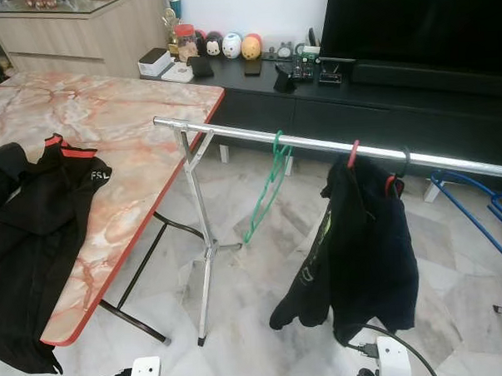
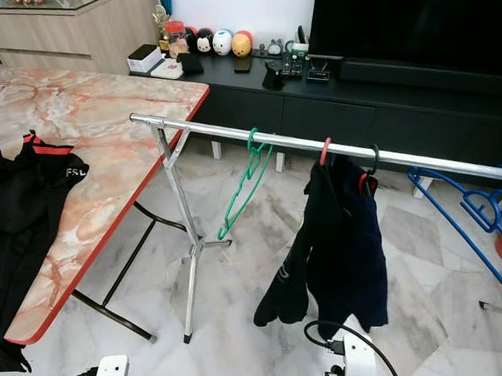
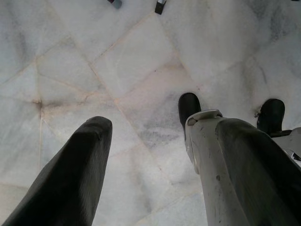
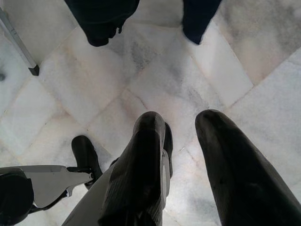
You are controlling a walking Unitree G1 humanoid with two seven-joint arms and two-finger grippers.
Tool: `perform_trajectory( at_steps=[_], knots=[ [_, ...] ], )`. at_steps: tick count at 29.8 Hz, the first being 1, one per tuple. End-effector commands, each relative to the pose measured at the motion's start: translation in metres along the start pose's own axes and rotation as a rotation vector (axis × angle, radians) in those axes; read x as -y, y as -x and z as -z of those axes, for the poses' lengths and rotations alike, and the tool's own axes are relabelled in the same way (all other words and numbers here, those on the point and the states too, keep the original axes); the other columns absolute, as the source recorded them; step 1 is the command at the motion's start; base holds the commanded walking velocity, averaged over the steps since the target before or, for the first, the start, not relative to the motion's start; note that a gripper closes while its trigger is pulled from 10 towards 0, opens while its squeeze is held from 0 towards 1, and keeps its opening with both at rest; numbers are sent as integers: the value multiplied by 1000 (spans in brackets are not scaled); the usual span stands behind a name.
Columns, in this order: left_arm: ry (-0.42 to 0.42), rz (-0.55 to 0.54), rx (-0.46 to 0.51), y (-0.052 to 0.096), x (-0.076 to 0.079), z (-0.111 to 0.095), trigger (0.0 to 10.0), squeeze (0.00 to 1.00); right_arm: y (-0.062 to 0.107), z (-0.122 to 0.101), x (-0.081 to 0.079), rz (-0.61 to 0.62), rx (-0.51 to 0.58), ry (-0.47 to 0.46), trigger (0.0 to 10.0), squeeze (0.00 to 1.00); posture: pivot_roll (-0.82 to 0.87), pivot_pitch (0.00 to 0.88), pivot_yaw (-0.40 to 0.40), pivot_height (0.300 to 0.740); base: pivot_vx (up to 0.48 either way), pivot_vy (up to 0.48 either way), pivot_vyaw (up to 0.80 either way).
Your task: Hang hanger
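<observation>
Along the silver clothes rail, a green hanger is hanging empty, with a black jacket drooping from a red hanger just beside it. Blue hangers are leaning near the rail's far right end. More black clothing is lying on the marble-patterned counter. Both arms are hanging idle over the tiled floor: the left gripper and right gripper are each pointing downward, jaws spread and holding nothing.
</observation>
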State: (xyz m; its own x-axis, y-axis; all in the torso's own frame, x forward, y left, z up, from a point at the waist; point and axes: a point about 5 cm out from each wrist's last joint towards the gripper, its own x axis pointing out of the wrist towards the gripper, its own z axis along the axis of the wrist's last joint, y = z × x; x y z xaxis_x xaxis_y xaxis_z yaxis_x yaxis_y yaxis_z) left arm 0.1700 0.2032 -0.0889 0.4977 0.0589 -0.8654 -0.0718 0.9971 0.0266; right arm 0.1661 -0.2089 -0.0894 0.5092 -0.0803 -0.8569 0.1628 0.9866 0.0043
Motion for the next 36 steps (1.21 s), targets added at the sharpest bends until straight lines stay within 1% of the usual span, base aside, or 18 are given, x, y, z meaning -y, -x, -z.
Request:
perform_trajectory(
  at_steps=[1,19,20,21,22,23,28,31,36],
  knots=[
    [-20,5,-4,0,0,1,10000,0,0,-1,0,1,9,-10,10000,0,-60,0,19,740,0,0,0],
    [-20,5,-4,0,0,1,10000,0,0,-1,0,1,9,-10,10000,0,-60,0,19,740,0,0,0],
    [-13,8,9,0,3,-2,10000,0,0,-3,0,3,23,-50,10000,0,-59,0,30,740,0,0,0],
    [-13,8,9,0,3,-2,10000,0,0,-3,0,3,23,-50,10000,0,-59,0,30,740,0,0,0],
    [-2,10,24,-1,7,-6,10000,0,0,-5,2,8,44,-94,10000,0,-61,0,30,740,0,0,0],
    [1,11,30,-1,9,-8,10000,0,0,-7,2,10,51,-104,10000,0,-61,0,30,740,0,0,0],
    [6,13,39,-2,10,-13,10000,0,0,-8,1,11,54,-104,10000,0,-60,0,30,740,0,0,0],
    [9,9,41,-2,5,-12,10000,0,0,-9,0,10,57,-107,10000,0,-60,0,29,740,0,0,0],
    [12,6,46,-1,3,-13,10000,0,-1,-11,-1,7,65,-113,10000,0,-61,0,30,740,0,0,0]
  ],
)
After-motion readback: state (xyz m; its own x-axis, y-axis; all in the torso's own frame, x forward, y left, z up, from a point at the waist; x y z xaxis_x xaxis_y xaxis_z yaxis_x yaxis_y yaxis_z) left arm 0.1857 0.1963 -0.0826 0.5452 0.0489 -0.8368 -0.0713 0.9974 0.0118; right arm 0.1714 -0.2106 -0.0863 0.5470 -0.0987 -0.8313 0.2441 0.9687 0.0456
